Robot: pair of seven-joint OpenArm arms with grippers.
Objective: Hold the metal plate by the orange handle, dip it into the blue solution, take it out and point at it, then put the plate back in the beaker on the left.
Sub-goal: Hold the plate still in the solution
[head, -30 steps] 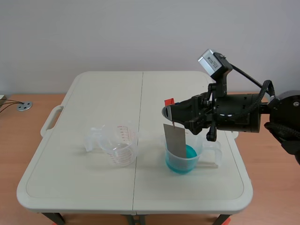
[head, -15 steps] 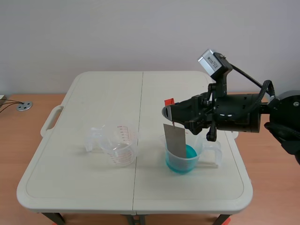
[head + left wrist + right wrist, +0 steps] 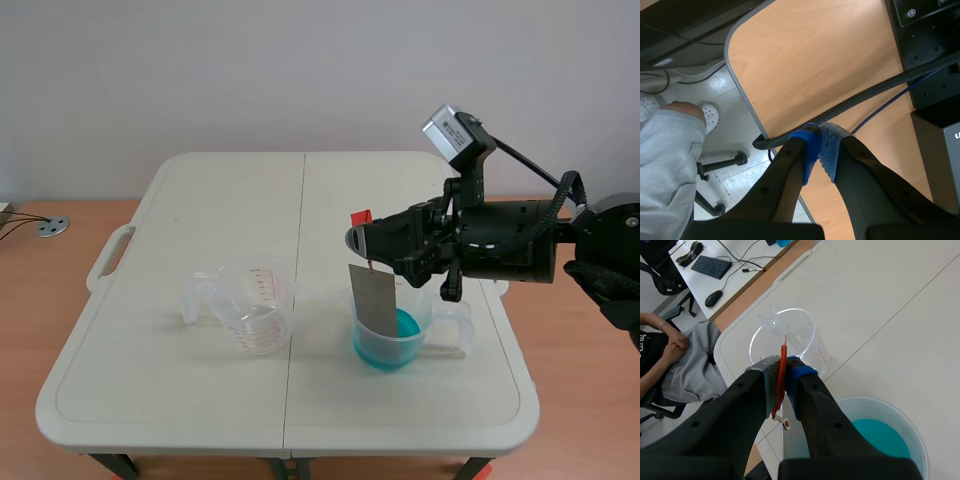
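Table [image 3: 150,395]: plate [image 3: 373,300] edge seemingly inside blue beaker [image 3: 392,352]; clear beaker [image 3: 257,312] apart.

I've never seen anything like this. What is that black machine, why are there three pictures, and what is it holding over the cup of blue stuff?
The black machine is a robot arm coming in from the right; its right gripper is a two-fingered claw. The wide picture is from a camera facing the white table. The other two come from cameras on each arm's wrist, looking past its fingers. On the table stand an empty clear beaker and a beaker of blue solution. The right gripper pinches an orange handle, from which a metal plate hangs, its lower end inside that beaker. The left gripper is shut on nothing, off the table, above a wooden desk.
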